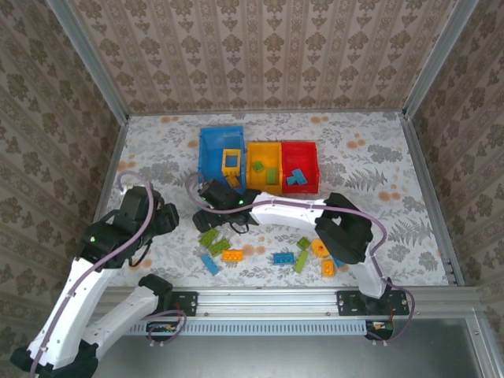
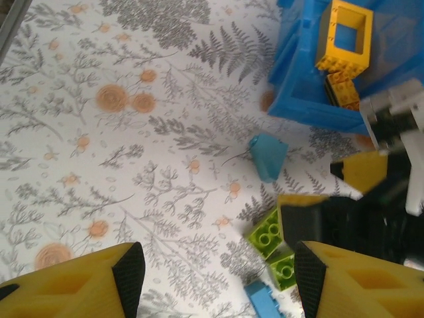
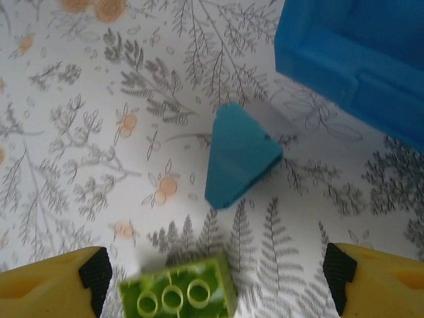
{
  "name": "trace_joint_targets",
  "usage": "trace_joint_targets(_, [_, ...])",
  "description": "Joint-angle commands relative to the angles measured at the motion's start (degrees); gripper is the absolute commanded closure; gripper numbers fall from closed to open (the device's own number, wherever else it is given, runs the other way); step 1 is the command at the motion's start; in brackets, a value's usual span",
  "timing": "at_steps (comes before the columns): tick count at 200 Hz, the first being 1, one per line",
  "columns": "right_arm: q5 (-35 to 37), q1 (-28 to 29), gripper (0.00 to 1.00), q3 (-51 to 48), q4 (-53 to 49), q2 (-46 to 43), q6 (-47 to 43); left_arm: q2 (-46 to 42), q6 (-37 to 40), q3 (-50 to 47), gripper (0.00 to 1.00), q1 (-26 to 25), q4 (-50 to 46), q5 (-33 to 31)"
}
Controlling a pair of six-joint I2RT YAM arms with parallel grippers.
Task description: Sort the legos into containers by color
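Right wrist view: the right gripper [image 3: 215,273] hangs wide open above the blue wedge [image 3: 238,156], which lies on the tabletop just beside the blue bin's [image 3: 358,59] corner. Likely next: descend, straddle it, close. The left gripper [image 2: 218,271] is open too.

No legible text or markings anywhere.

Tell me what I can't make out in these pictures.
Right wrist: lime green plastic brick cut off by the bottom edge, so its length is unknown.
Left wrist: small blue plastic brick cut off by the bottom edge.
Top external: blue bricks in the red plastic bin too small to tell shapes.
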Motion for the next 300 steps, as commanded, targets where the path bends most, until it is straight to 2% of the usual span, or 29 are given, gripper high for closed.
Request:
trace_joint_targets(1, [4.4, 0.7, 0.13, 6.1, -3.1, 4.4, 1.6, -1.5, -1.4, 0.3, 0.36, 0.3, -5.1, -1.8])
trace_joint_targets(156, [7.8, 0.4, 0.28, 23.1, -11.6, 20.5, 1.4, -3.1, 0.4, 2.9, 0.37, 0.2, -7.7, 0.2])
trace_joint_targets(172, [7.5, 0.2, 0.32, 24.7, -12.1, 21.8, 1.4, -3.1, 0.4, 3.0, 0.37, 0.2, -7.8, 0.4])
trace_joint_targets(196, [7.0, 0.2, 0.46, 25.8, -13.8, 22.5, 0.5, -3.1, 0.7, 3.2, 0.37, 0.2, -8.0, 0.4])
trace_joint_targets(215, [6.8, 0.5, 0.59, 24.8, -13.4, 21.1, -0.4, -3.0, 1.0, 3.4, 0.38, 0.2, -7.9, 0.2])
trace_joint_targets(235, [6.6, 1.2, 0.66, 19.9, -9.3, 16.8, -1.8, -3.0, 1.3, 3.0, 0.38, 0.2, -7.3, 0.2])
trace_joint_targets(274, [7.7, 1.6, 0.71, 7.2, -3.3, 4.7, -2.8, -2.5, 2.3, 1.0, 0.38, 0.1, -3.6, 2.6])
trace_joint_targets(300, [9.6, 1.4, 0.72, 0.7, -2.6, -4.0, -3.3, -0.9, 4.0, -1.1, 0.38, 0.0, 1.5, 7.7])
